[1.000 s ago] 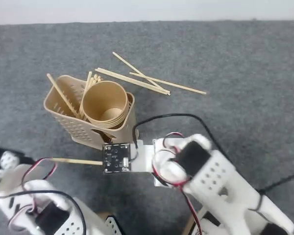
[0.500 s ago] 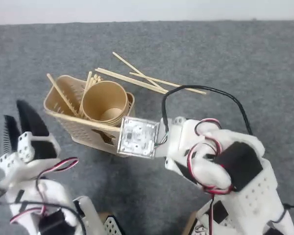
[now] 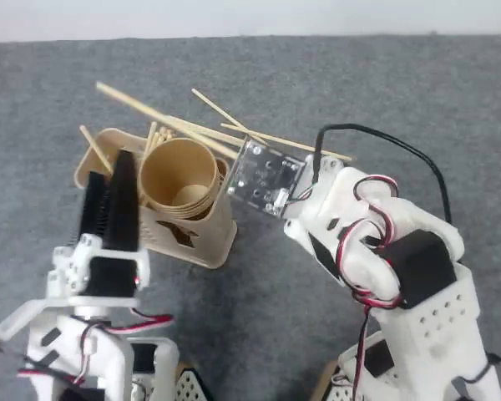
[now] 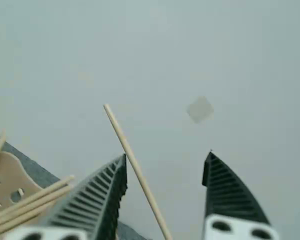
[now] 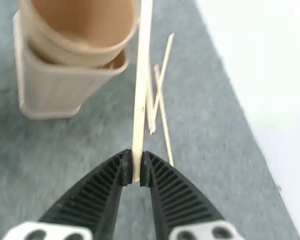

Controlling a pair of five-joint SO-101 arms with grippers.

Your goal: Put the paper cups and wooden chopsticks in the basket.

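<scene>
A beige slotted basket (image 3: 163, 225) holds a stack of paper cups (image 3: 178, 174) and several wooden chopsticks (image 3: 100, 154). My right gripper (image 5: 133, 169) is shut on one long chopstick (image 3: 154, 117), held slanting above the far side of the basket (image 5: 50, 90) and cups (image 5: 80, 30). The right arm's wrist (image 3: 267, 177) sits just right of the basket. More loose chopsticks (image 3: 275, 140) lie on the grey carpet beyond it. My left gripper (image 3: 110, 174) is raised over the basket's near left corner and open. In the left wrist view a chopstick (image 4: 135, 170) crosses between its fingers, ungripped.
Grey carpet (image 3: 417, 109) covers the table, with bare room to the right and at the far left. A pale wall (image 3: 250, 17) runs along the far edge. Black and red cables (image 3: 376, 159) loop over the right arm.
My right arm swung from the basket's near side to its far right, carrying the chopstick up over the cups. My left arm rose, its open gripper now above the basket's near left corner.
</scene>
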